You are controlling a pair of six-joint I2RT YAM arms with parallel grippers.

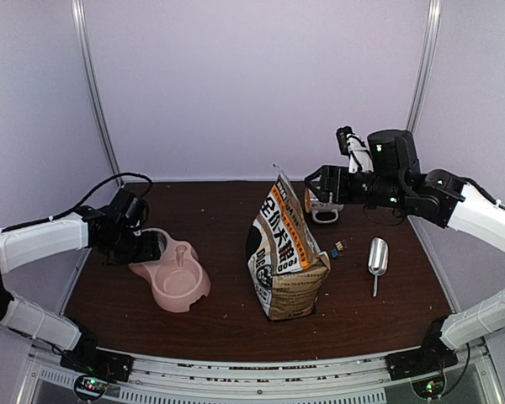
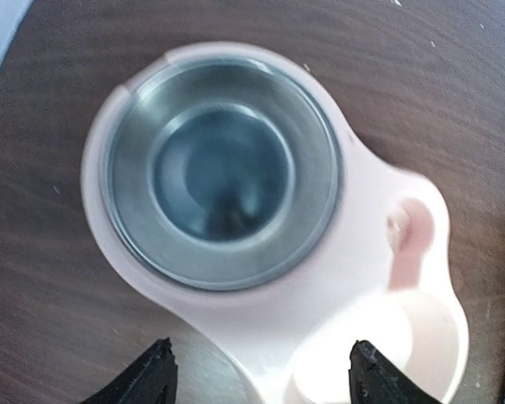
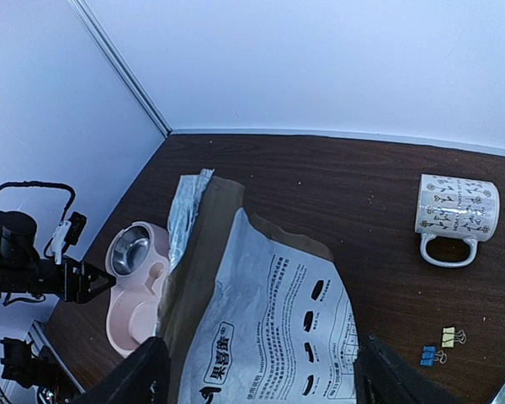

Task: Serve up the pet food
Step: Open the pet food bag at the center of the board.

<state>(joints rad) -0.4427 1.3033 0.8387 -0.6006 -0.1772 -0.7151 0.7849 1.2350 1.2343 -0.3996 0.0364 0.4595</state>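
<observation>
The left gripper [image 2: 261,362] is held over the pink double bowl [image 2: 366,252], its fingers spread apart with nothing between them; the steel dish [image 2: 223,168] set in the bowl is seen empty. The right gripper [image 3: 263,353] is held open to the right of the torn top of the food bag [image 1: 286,261], which is stood upright mid-table [image 1: 219,210]. The pet food itself cannot be made out. A metal scoop [image 1: 377,257] is laid right of the bag, and a mug [image 3: 454,210] is laid on its side behind it.
</observation>
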